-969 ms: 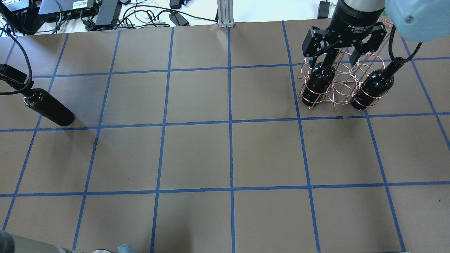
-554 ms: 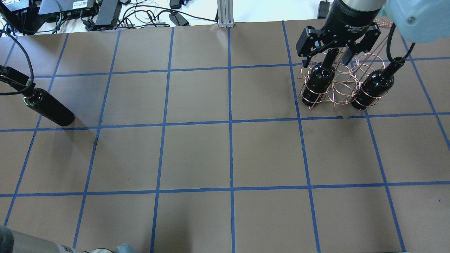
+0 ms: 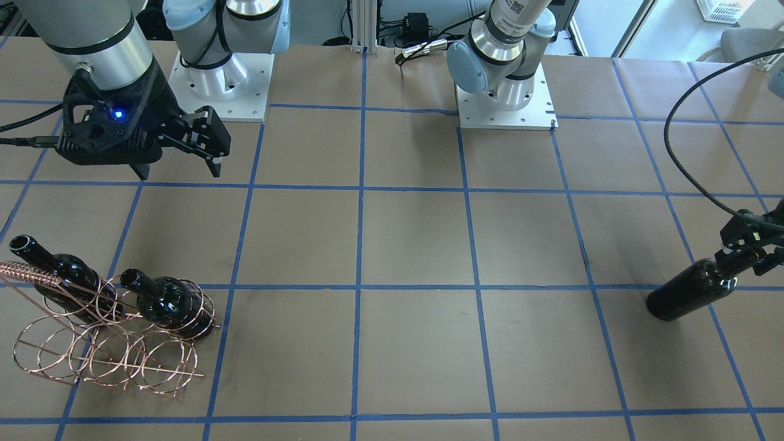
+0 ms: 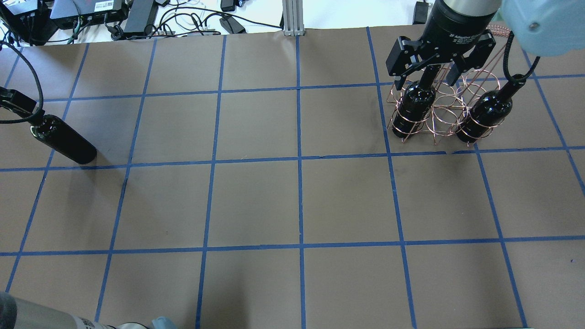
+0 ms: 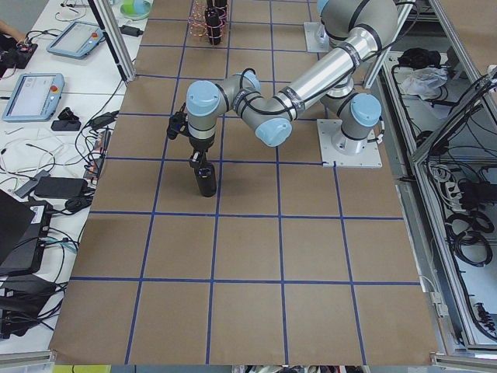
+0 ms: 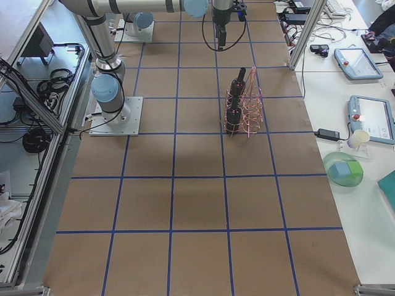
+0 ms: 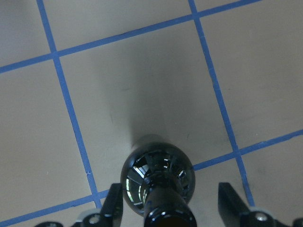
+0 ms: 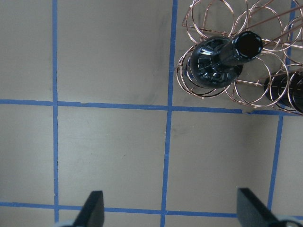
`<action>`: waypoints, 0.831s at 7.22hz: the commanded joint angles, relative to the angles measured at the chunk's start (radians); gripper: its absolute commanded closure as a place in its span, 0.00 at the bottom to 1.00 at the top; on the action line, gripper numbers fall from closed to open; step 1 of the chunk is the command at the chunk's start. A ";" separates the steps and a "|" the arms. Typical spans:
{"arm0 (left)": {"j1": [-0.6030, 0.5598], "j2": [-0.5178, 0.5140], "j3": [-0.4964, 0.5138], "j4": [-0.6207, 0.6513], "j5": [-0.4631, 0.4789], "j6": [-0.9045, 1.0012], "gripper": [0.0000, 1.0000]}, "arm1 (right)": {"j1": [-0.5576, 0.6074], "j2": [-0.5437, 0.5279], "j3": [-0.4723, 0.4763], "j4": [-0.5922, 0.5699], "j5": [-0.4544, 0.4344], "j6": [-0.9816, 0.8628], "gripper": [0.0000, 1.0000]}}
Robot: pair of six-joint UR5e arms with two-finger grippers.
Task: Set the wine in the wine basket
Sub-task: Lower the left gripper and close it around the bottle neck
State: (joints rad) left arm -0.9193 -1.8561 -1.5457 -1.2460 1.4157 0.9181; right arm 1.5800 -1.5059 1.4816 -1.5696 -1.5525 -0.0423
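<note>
One dark wine bottle (image 4: 64,139) stands upright on the table at the far left; it also shows in the front view (image 3: 689,297) and the left wrist view (image 7: 156,172). My left gripper (image 4: 20,107) (image 7: 173,208) is open, its fingers (image 7: 113,203) on either side of the neck without touching it. The copper wire wine basket (image 4: 441,114) (image 3: 104,355) stands at the far right and holds two dark bottles (image 4: 413,107) (image 4: 486,112). My right gripper (image 4: 426,78) (image 8: 170,213) is open and empty above the basket's left bottle (image 8: 213,64).
The brown table has a blue tape grid (image 4: 299,160). Cables and boxes (image 4: 137,13) lie beyond the far edge. A metal post (image 4: 291,18) stands at the far middle. The arm bases (image 3: 505,92) sit on the robot's side.
My right gripper has shifted a little sideways above the left bottle in the basket, still open. My left gripper has shifted slightly at the standing bottle's neck. The bottles have not moved.
</note>
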 commanded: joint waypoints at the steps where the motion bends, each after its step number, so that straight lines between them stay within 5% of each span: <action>1: 0.000 0.000 -0.001 -0.001 0.000 0.001 0.51 | 0.000 0.001 0.000 0.002 -0.003 -0.001 0.00; 6: -0.007 0.035 0.009 -0.016 0.009 -0.044 0.81 | 0.000 0.001 0.000 0.002 -0.003 -0.043 0.00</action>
State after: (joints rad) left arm -0.9194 -1.8466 -1.5430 -1.2505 1.4185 0.8997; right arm 1.5800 -1.5048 1.4818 -1.5677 -1.5548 -0.0617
